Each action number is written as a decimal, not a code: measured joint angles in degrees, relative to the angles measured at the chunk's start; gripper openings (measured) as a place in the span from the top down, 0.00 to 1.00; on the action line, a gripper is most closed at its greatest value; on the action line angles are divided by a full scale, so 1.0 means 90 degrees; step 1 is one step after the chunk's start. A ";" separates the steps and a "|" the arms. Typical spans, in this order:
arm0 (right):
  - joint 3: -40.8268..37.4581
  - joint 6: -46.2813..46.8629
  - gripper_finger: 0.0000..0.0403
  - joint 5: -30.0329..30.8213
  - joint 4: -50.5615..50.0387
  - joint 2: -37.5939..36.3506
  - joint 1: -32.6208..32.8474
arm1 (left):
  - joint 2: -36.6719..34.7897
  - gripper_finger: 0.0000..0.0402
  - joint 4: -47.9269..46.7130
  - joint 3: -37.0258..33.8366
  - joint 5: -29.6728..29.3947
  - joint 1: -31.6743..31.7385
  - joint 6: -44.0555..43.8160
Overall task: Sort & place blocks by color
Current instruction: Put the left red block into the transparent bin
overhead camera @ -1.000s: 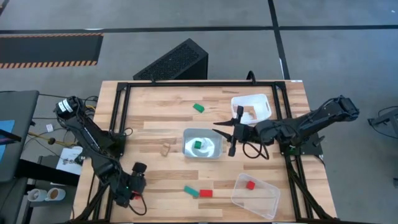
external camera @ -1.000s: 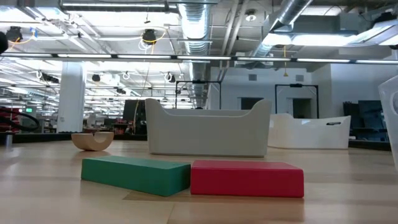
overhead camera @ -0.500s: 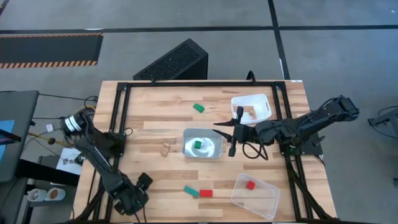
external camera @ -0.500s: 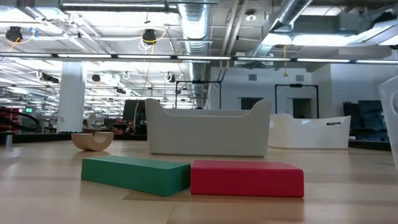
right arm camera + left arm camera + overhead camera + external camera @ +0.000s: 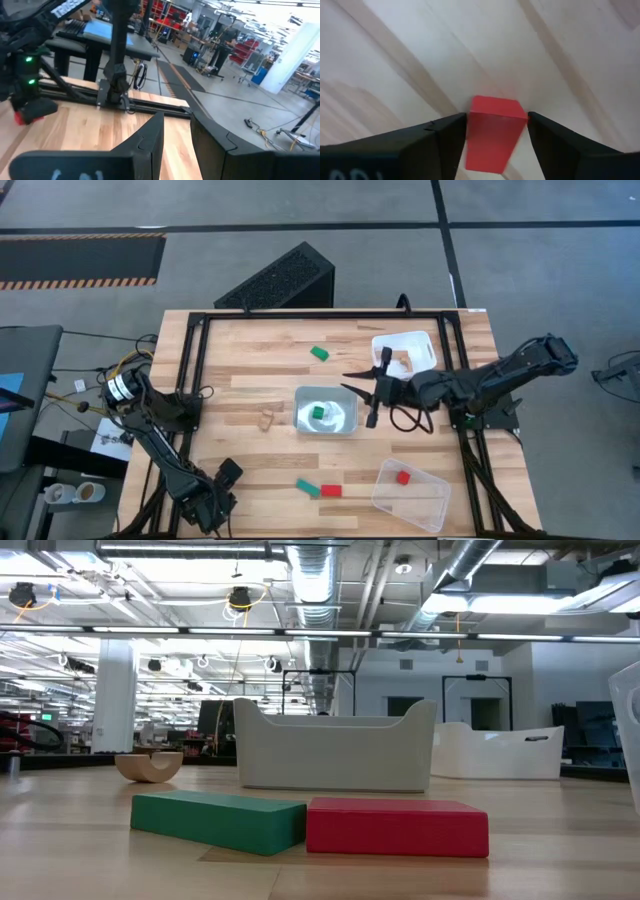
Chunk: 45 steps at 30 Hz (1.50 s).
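Clock read on the high view, 12 = far edge.

- Left tool [image 5: 496, 126]: over the tabletop [image 5: 240, 370] at its 7 o'clock corner. Fingers closing on 2 opposite sides of a red block [image 5: 495, 137], but the tool is not yet pinching it. Cannot tell whether the block touches the wood below.
- Wood arch block [image 5: 266, 420]: alone on bare tabletop, just at 9 o'clock of the silvery tray [image 5: 301, 426].
- Flat green block [image 5: 306, 487] and flat red block [image 5: 330, 491]: near edge, 6 o'clock of the silvery tray, lying end to end and touching, green on the left.
- Loose green block [image 5: 319, 353]: on bare tabletop at 12 o'clock of the silvery tray, well apart from it.
- Silvery tray: centre of tabletop, 1 green cube [image 5: 318, 412] inside.
- Right tool [image 5: 352, 385]: at the tray's 3 o'clock rim, fingers slightly spread, nothing between them.
- White tray [image 5: 428, 346]: toward 2 o'clock, 1 pale wood block [image 5: 403, 361] inside.
- Clear tray [image 5: 425, 502]: toward 5 o'clock, 1 small red cube [image 5: 402, 477] inside.
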 joint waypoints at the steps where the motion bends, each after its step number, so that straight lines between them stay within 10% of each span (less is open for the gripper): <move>1: 0.0000 0.0003 0.71 0.0000 0.0042 0.0000 -0.0025 | 0.0000 0.52 0.0002 -0.0002 -0.0098 0.0010 0.0030; 13: -0.0005 0.0235 0.71 -0.0016 0.0278 0.0061 -0.0481 | -0.0166 0.76 0.0166 -0.0137 -0.0059 0.0448 -0.0464; 21: -0.0005 0.0833 0.71 -0.0546 0.0294 0.0056 -0.0830 | -0.1333 0.76 0.0282 -0.0103 -0.2235 0.0578 -0.0613; 36: -0.0005 0.0969 0.71 -0.0681 0.0222 0.0056 -0.0776 | -0.4861 0.76 0.5872 -0.3588 -0.6961 0.0564 0.0035; 45: -0.0158 0.1698 0.71 -0.0673 0.0180 0.0063 -0.0783 | -0.5213 0.76 0.8062 -0.4570 -0.5553 0.2189 0.0494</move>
